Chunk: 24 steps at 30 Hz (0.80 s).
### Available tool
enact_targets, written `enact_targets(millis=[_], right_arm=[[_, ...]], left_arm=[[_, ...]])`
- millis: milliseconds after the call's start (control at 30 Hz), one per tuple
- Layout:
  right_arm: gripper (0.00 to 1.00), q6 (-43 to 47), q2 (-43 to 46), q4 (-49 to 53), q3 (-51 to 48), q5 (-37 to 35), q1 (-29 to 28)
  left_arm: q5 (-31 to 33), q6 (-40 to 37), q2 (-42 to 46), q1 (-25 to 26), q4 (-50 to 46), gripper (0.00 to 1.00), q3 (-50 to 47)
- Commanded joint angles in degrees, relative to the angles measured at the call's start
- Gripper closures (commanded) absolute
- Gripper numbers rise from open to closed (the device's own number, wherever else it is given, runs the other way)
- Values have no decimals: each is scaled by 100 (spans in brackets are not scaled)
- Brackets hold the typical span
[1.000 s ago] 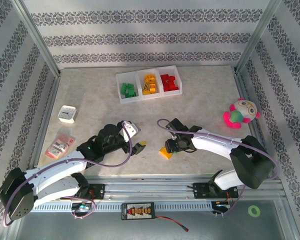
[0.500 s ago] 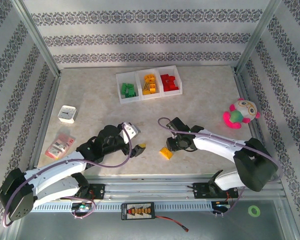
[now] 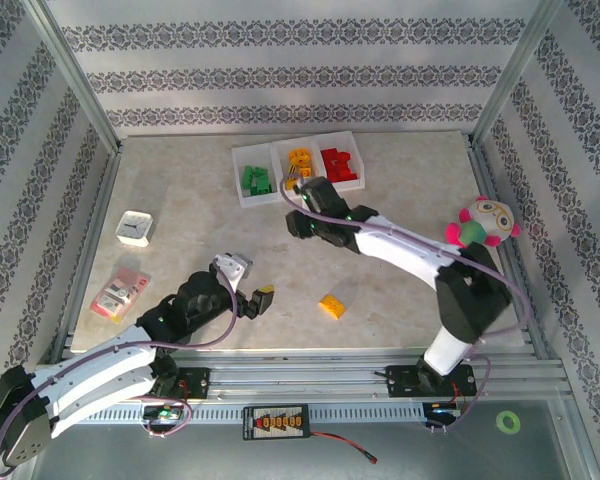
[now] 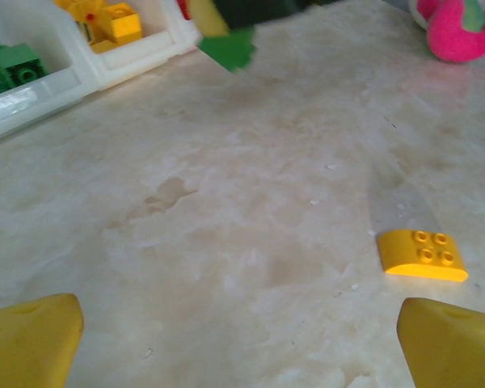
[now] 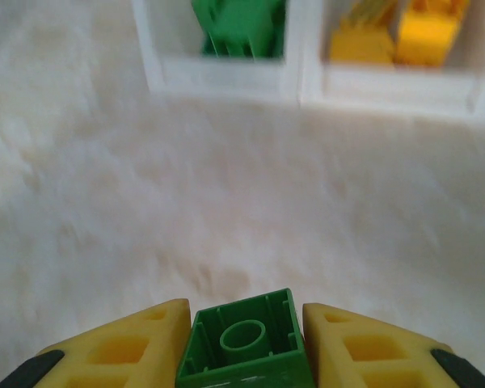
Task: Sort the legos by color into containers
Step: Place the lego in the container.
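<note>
Legos: most already lie in bins (image 3: 260,198), green left, yellow middle, red right. Your right gripper (image 5: 246,319) is clamped on green brick (image 5: 244,346), hollow underside toward wrist camera; it sits just short of green bin (image 5: 218,77), front wall ahead. One yellow brick (image 3: 331,305) lies loose on table (image 3: 180,200), studs up, well apart from bins. Your left gripper (image 3: 257,297) has jaws spread wide with nothing between them, well above table and near yellow brick, not touching it.
</note>
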State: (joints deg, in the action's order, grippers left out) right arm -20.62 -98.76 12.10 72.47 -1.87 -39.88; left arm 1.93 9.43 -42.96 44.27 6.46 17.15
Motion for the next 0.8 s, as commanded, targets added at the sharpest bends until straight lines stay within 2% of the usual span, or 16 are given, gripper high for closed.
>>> enact_targets(millis=[0, 400, 633, 767], right_arm=[[65, 179, -701, -614, 763, -201, 49], [68, 120, -3318, -1126, 3861, -1065, 255], [68, -128, -4424, -772, 5301, -832, 445], [64, 103, -4852, -569, 5945, -652, 468]], left_arm=[[360, 294, 46, 64, 77, 1, -94], [426, 443, -13, 64, 127, 1, -282], [461, 439, -11, 60, 141, 1, -342], [474, 389, -34, 62, 154, 1, -344]])
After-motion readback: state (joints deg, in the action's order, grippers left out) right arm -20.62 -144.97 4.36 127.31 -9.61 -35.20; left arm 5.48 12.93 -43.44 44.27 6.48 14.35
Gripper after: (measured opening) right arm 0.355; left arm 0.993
